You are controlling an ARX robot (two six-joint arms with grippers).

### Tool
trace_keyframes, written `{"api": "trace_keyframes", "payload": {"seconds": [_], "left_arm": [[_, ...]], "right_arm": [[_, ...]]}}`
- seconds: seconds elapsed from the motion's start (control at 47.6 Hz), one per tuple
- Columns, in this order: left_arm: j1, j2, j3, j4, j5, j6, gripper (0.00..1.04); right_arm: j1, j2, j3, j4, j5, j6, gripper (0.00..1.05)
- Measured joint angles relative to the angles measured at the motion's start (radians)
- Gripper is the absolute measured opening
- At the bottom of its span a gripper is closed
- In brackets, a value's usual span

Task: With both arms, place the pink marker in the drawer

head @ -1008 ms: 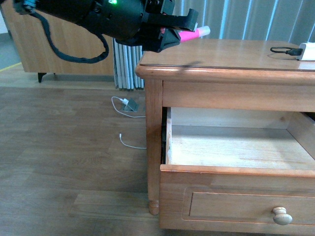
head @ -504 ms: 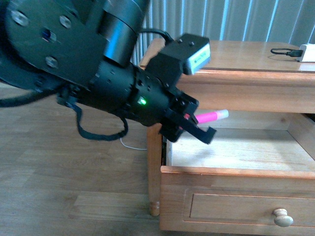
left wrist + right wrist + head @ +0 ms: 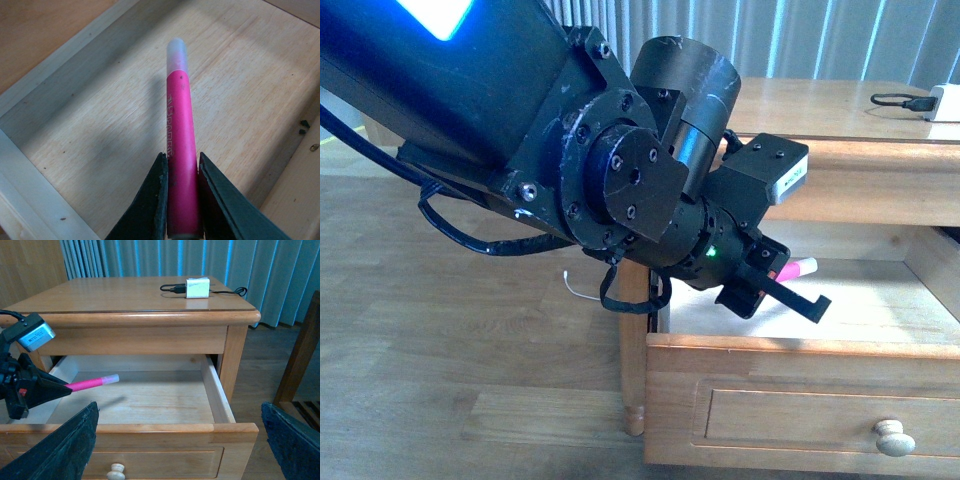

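The pink marker [image 3: 180,150] was held at its rear end between the two fingers of the left gripper [image 3: 182,161], which were closed tightly on its body. Its whitish cap pointed away from the gripper, to the right. The marker hung over the light wooden floor of the open drawer [image 3: 150,428], in its left part, and its shadow lay apart from it on the floor. In the front view the bulky left arm [image 3: 570,150] reached down from the left, with a small green light near the wrist. The right gripper [image 3: 178,409] was spread wide, on the near side of the drawer front, and held nothing. The drawer had one round pale knob [image 3: 894,437]. On the top of the bench [image 3: 125,295], at the far right, lay a white charger [image 3: 197,288] with a black cable [image 3: 172,288].
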Motion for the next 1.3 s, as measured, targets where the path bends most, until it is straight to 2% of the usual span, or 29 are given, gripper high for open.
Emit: {"api": "trace_keyframes", "payload": {"seconds": [0.063,0.315,0.609,0.756,0.882,1.092,1.303], "left_arm": [[-0.005,0.009,0.006,-0.002,-0.018,-0.001,0.18],[-0.011,-0.004,-0.013,0.049,-0.08,-0.01,0.56],[0.034,-0.229,-0.187,0.154,-0.173,-0.034,1.0],[0.1,-0.417,-0.322,0.177,-0.23,-0.09,0.99],[0.179,-0.593,-0.447,0.17,-0.236,-0.159,0.99],[0.33,-0.924,-0.622,0.148,-0.177,-0.257,0.99],[0.472,-1.264,-0.814,0.023,-0.129,-0.315,0.99]], "right_arm": [[0.0,0.0,0.0,0.0,0.0,0.0,0.96],[0.0,0.0,0.0,0.0,0.0,0.0,0.96],[0.0,0.0,0.0,0.0,0.0,0.0,0.96],[0.0,0.0,0.0,0.0,0.0,0.0,0.96],[0.0,0.0,0.0,0.0,0.0,0.0,0.96],[0.0,0.0,0.0,0.0,0.0,0.0,0.96],[0.0,0.0,0.0,0.0,0.0,0.0,0.96]]}}
